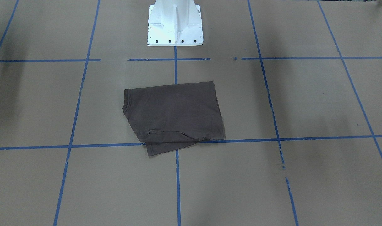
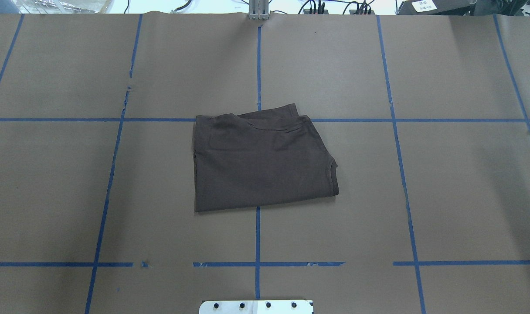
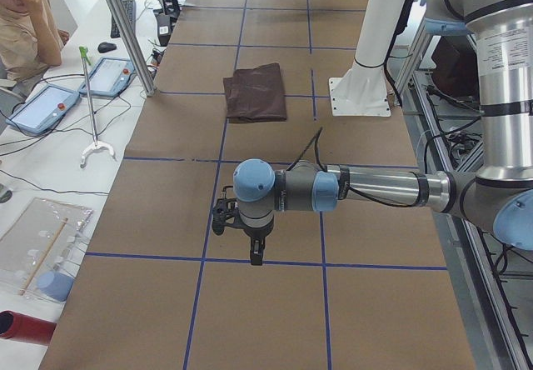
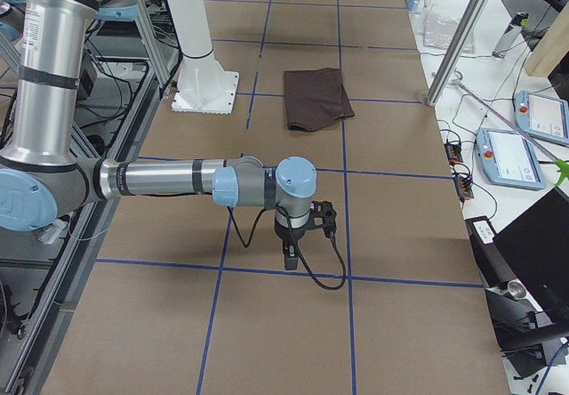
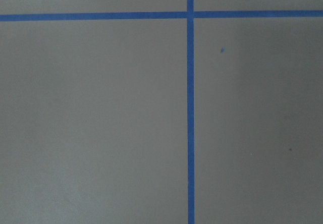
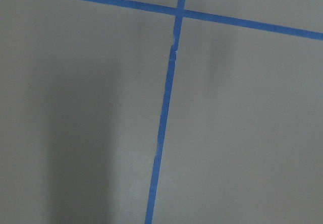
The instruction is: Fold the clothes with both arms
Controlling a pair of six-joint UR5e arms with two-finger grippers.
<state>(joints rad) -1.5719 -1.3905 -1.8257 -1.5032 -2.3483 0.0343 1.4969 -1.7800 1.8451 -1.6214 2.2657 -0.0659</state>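
Shirt is lying folded flat on the table, just in front of the pedestal. Its long axis is running side to side, with the curved ribbed edge pointing to the robot's right. Left gripper and right gripper are hanging well out to either side of the pedestal, apart from the shirt. Can't tell jaw state on either.

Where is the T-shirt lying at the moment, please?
In the overhead view, the folded T-shirt lies mid-table across the centre tape line, ahead of the white base.
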